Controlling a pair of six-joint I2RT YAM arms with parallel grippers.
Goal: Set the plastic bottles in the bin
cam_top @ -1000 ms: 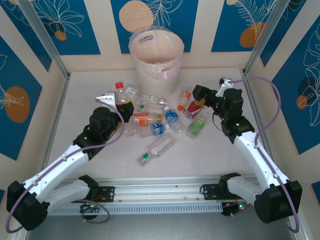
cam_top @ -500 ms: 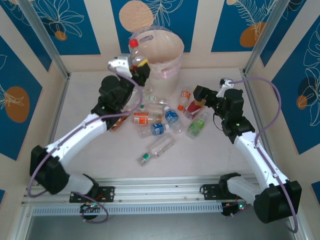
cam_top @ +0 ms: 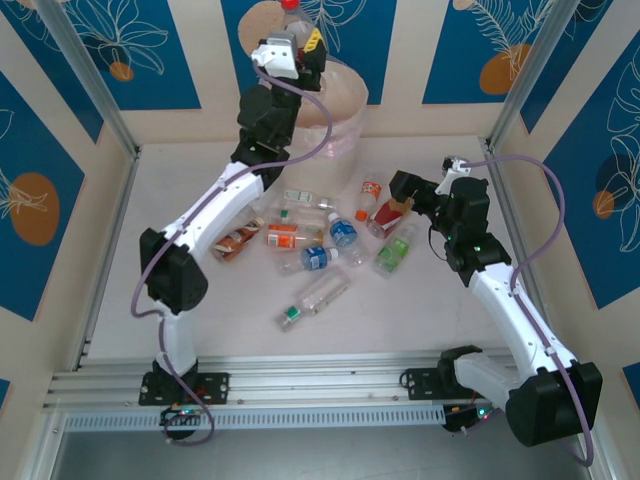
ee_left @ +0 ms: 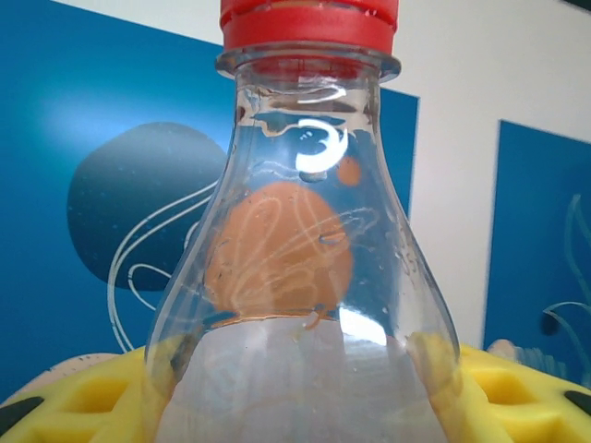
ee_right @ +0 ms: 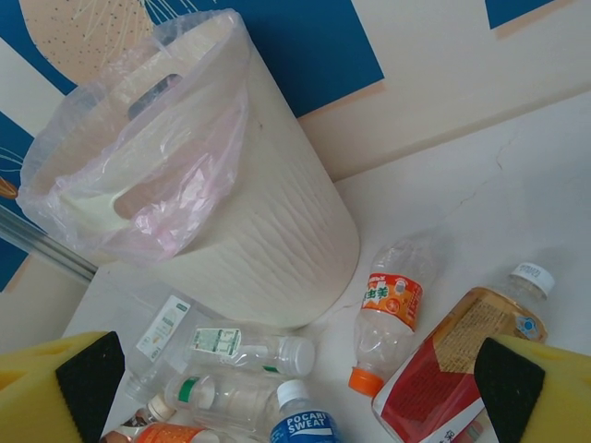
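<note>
**A:** How is the red-capped bottle [ee_left: 305, 277] held, and where?

**B:** It is clamped upright, high on its body, between the yellow pads of the left gripper [cam_top: 298, 45]. It is carried high above the left side of the bin [cam_top: 345, 85]. Whether it is squarely over the opening cannot be told.

**A:** And the right gripper [cam_top: 397, 188]?

**B:** Its jaws are spread wide with nothing between them. It is poised over the right end of the other bottles [cam_top: 330, 235], which are scattered on the table [cam_top: 180, 180] in front of the bin.

**A:** What should be watched in the drop?

**B:** The bottle should be centred over the opening before the grip is let go, and probably lowered a little. An empty bottle is light and could be bounced off the rim. The thin plastic liner [ee_right: 185, 175] draped over the edge should not be snagged. The jaws should be opened fully so the bottle is not dragged sideways.
</note>
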